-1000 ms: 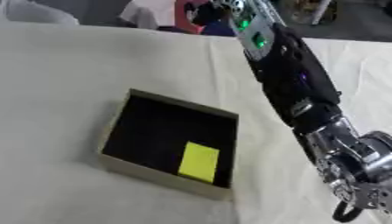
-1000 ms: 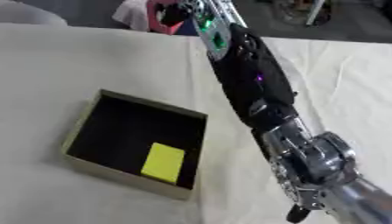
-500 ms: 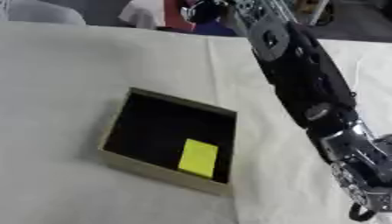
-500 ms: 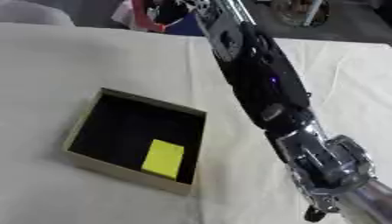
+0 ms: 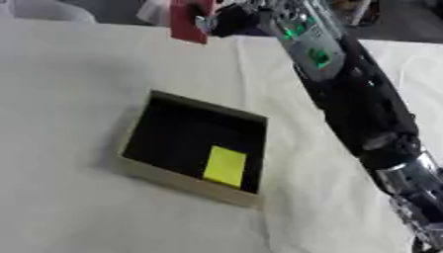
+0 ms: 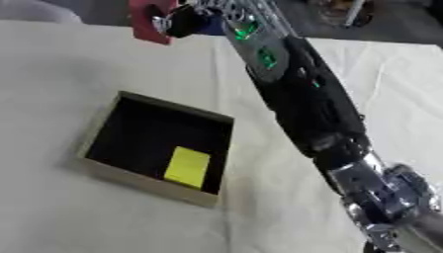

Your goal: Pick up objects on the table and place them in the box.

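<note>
Right hand (image 6: pixel 186 20): at the top of both views, about 12 o'clock from the box, reached far across the desk on a long black arm with green lights.
Fingers (image 5: pixel 210 23): curled round a red object, pinching its right edge.
Red object (image 6: pixel 147 21): flat, roughly rectangular, held upright above the far part of the desk, well apart from the box; whether lifted clear of the cloth cannot be told.
Box (image 5: pixel 186 181): shallow, tan-walled, dark inside, lying askew on the desk left of centre, open side up.
Yellow object (image 5: pixel 225 166): flat rectangle lying inside the box, in its near right part, toward 5 o'clock of the interior, close to the near wall.
Right arm (image 6: pixel 303 104): running from the lower right corner diagonally up to 12 o'clock, passing to the right of the box without touching it.
Desk (image 5: pixel 61 89): covered with a pale cloth, slightly wrinkled beside the arm.
Left hand: showing in neither view.
</note>
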Controlling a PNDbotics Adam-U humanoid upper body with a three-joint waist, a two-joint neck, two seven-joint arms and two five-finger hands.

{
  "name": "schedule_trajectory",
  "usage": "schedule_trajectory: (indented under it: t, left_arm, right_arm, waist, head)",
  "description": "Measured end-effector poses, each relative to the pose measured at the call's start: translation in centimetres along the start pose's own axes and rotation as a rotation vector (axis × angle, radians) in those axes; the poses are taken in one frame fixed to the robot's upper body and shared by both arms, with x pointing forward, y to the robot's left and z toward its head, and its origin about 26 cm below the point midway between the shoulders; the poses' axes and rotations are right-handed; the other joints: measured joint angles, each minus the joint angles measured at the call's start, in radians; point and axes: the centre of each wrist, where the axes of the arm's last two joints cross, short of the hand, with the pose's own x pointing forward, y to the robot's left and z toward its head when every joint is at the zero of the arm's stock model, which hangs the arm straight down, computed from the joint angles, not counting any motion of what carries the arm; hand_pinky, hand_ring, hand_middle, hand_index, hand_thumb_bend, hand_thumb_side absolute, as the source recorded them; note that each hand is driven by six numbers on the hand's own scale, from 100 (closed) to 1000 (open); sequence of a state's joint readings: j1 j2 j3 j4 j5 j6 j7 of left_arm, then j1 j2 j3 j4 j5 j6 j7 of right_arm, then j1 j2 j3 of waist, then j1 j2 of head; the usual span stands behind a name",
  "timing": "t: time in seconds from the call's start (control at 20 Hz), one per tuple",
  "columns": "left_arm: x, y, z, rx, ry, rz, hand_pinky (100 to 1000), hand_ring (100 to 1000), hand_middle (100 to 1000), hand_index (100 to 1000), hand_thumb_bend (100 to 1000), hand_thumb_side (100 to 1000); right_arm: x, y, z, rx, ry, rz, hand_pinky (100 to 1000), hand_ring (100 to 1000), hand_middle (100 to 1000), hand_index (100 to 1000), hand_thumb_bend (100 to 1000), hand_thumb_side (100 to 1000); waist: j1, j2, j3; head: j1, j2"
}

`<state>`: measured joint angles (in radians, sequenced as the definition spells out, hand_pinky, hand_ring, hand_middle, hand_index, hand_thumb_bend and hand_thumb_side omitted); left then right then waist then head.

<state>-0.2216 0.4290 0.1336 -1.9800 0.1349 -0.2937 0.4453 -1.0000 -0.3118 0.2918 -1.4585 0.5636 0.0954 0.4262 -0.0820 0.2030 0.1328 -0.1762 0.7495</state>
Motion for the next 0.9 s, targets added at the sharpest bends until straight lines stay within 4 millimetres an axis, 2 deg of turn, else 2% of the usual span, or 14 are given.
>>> schedule_trajectory:
  t: [0.3,0.4,0.9]
  left_arm:
    - [-0.1,0.5,0.4,-0.01,0.013,-0.022,668,759,698,767,292,570]
    - [-0.1,0.6,0.5,-0.01,0.018,-0.026,668,759,698,767,292,570]
    - [-0.2,0.9,0.9,-0.015,0.032,-0.048,667,760,698,767,292,572]
  right_arm:
    - [1.5,0.5,0.8,0.074,-0.052,-0.06,597,704,853,968,100,191]
    - [1.5,0.7,1.0,0.095,-0.058,-0.083,594,702,850,964,100,241]
    - [-0.8,2.0,2.6,0.188,-0.012,-0.203,589,700,850,959,100,375]
  waist:
    - [0.0,-0.024,-0.013]
    - [0.0,-0.03,-0.017]
    - [-0.005,-0.038,-0.023]
  head:
    - [0.011,0.015]
    - [0.015,0.015]
    - [0.018,0.015]
